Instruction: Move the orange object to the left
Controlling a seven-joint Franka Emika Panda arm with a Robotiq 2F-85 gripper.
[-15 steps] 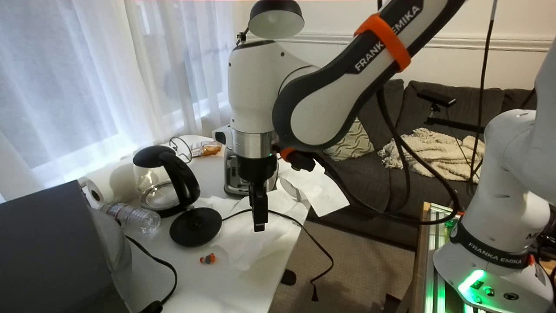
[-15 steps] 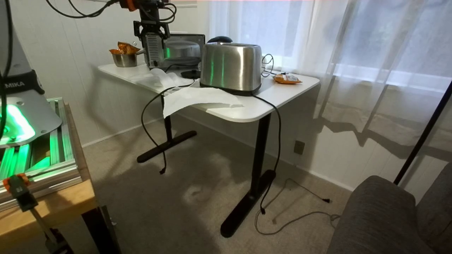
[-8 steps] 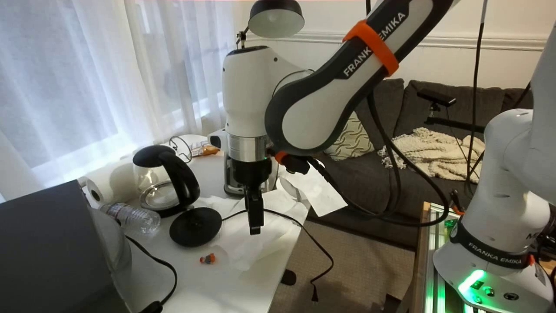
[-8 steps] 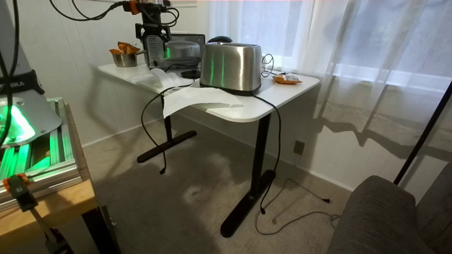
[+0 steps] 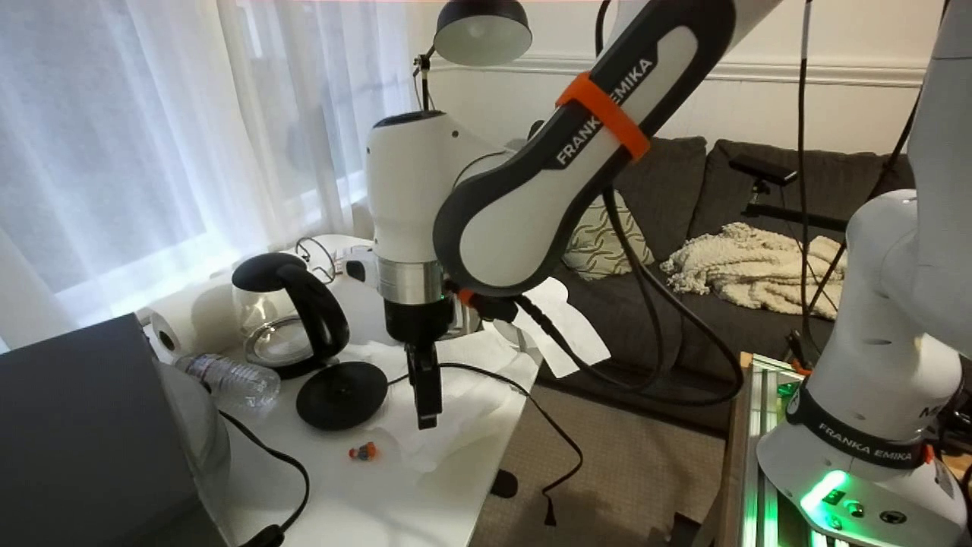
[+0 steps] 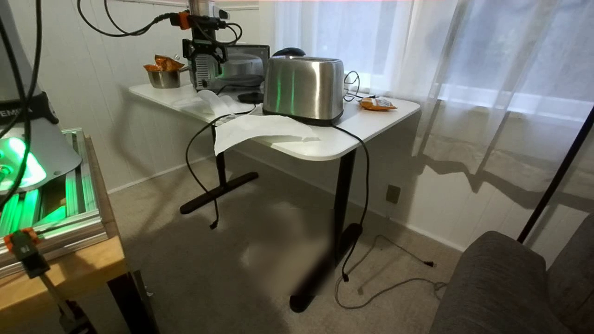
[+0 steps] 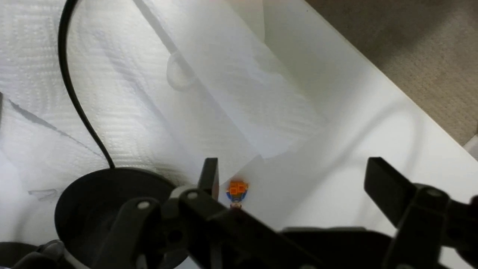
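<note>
Gripper (image 7: 293,172): black, pointing down, raised above the white table (image 5: 380,501); fingers (image 7: 210,175) spread wide, with table top and paper sheets (image 7: 224,74) in sight through the gap.
Arm (image 5: 516,235): white and black, orange strap (image 5: 604,114) around one link.
Orange figurine (image 7: 237,188): small, orange with some blue; on the table below the gripper, just beside the edge of the paper sheets; in the wrist view next to the finger at picture left, its lower end hidden.
Paper stock: thin white sheets, overlapping, laid across the table.
Round black base (image 5: 342,396): flat on the table near the figurine; black cord (image 7: 62,48) running from it over the paper.
Glass kettle (image 5: 290,317): upright, black lid and handle; just beside the base.
Bottle (image 5: 231,381): clear plastic, on its side next to the kettle.
Paper roll (image 5: 199,319): white, on its side, near bottle and kettle.
Toaster (image 6: 304,88): brushed metal, upright on the table.
Snack bag (image 6: 378,104): orange, lying on the table near the toaster.
Pot (image 6: 165,80): metal, holding orange packets (image 6: 168,62); at the table's far end in an exterior view.
Sofa (image 5: 664,197): dark grey; cream blanket (image 5: 752,266) and patterned pillow (image 5: 592,251) on it.
Lamp (image 5: 484,34): black shade, facing down, high in an exterior view.
</note>
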